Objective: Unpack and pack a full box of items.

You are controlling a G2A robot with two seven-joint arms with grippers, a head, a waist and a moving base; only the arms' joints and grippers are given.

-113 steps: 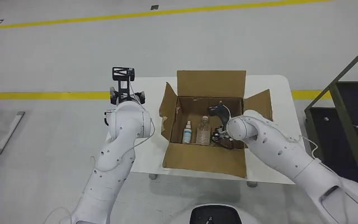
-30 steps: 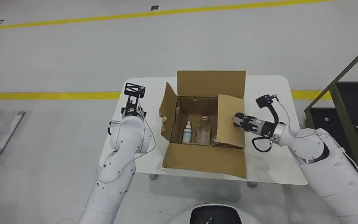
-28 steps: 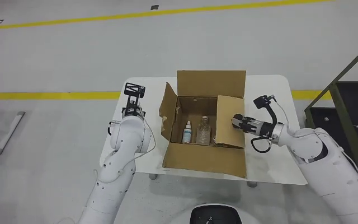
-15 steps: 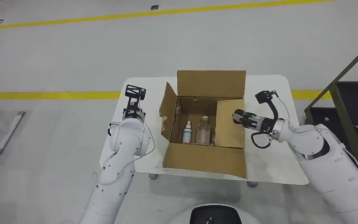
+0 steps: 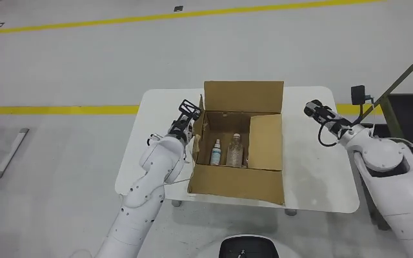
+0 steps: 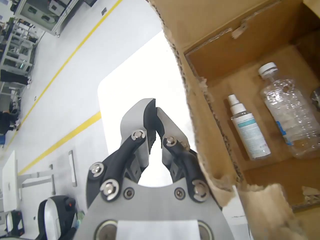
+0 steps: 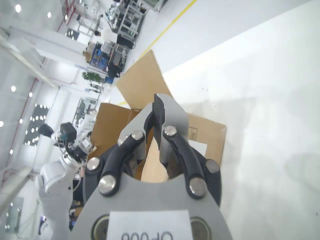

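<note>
A brown cardboard box point(image 5: 235, 182) stands open on the white table point(image 5: 310, 187). Inside lie a small white spray bottle point(image 5: 215, 153) point(image 6: 248, 131) and a clear plastic bottle point(image 5: 235, 151) point(image 6: 290, 112). The box's right flap point(image 5: 266, 142) is folded inward over the opening; the back flap point(image 5: 244, 96) stands up. My left gripper point(image 5: 190, 112) point(image 6: 153, 108) is shut and empty, pressed close to the outside of the box's left flap point(image 6: 200, 116). My right gripper point(image 5: 314, 109) point(image 7: 157, 108) is shut and empty, above the table to the right of the box.
A dark green metal frame point(image 5: 387, 103) stands off the table's right edge. Bare table lies on both sides of the box. The floor carries yellow lines point(image 5: 64, 109).
The right gripper pushed the right flap inward, then pulled back to the right, away from the box. The left gripper moved right, up against the box's left flap.
</note>
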